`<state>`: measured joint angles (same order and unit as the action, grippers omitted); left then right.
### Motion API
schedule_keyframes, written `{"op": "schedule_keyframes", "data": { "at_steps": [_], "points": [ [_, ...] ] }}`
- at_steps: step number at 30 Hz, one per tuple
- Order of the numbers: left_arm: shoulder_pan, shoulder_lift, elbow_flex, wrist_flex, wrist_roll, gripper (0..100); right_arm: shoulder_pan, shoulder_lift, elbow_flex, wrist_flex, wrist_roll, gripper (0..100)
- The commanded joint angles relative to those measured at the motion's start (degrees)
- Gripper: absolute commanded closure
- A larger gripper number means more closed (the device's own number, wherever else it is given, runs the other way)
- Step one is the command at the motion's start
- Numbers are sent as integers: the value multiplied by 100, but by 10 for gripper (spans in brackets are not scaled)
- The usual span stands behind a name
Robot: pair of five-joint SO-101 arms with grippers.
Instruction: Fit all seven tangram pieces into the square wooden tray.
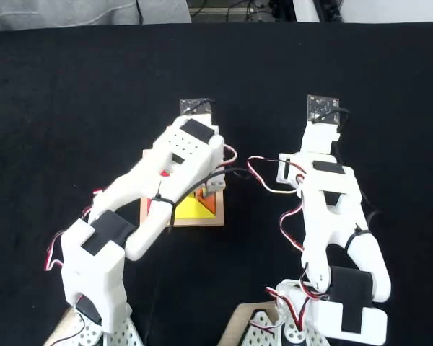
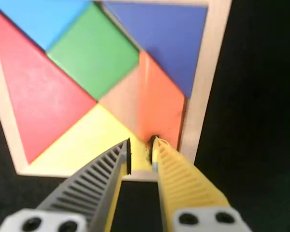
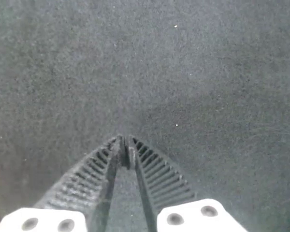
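Black table (image 1: 58, 108): the tray (image 2: 203, 96) sits under your left arm, the right arm is parked off to the side, apart from it. Tray looks nearly full, with the red triangle (image 2: 34, 96) and yellow triangle (image 2: 87, 140) seated. Orange piece (image 2: 162, 104) lies along the rim, with a pale patch (image 2: 122, 94) beside it; can't tell if that's a seventh piece or bare floor. Left gripper (image 2: 141, 151) has a narrow gap between its fingers and grips nothing, tips at the orange piece's corner. Right gripper (image 3: 124, 147) is pinched together on nothing, above the table. Risk: an off-centre push tips the orange piece onto the yellow triangle, and a sideways drag shoves the tray.
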<state>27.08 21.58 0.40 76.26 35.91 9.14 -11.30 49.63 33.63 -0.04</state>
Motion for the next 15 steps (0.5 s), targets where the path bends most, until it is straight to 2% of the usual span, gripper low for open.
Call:
{"op": "schedule_keyframes", "data": {
  "at_steps": [1, 7, 13, 15],
  "points": [
    [136, -185, -497, 484, -35, 895, -79, -295, -444, -70, 53, 987],
    [-242, -132, -884, 642, -44, 895, -70, -295, -444, -70, 53, 987],
    [-523, -105, -866, 484, -53, 892, -70, -286, -444, -70, 53, 987],
    [-558, -26, -681, 211, -62, 892, -70, -286, -444, -70, 53, 987]
  ]
}}
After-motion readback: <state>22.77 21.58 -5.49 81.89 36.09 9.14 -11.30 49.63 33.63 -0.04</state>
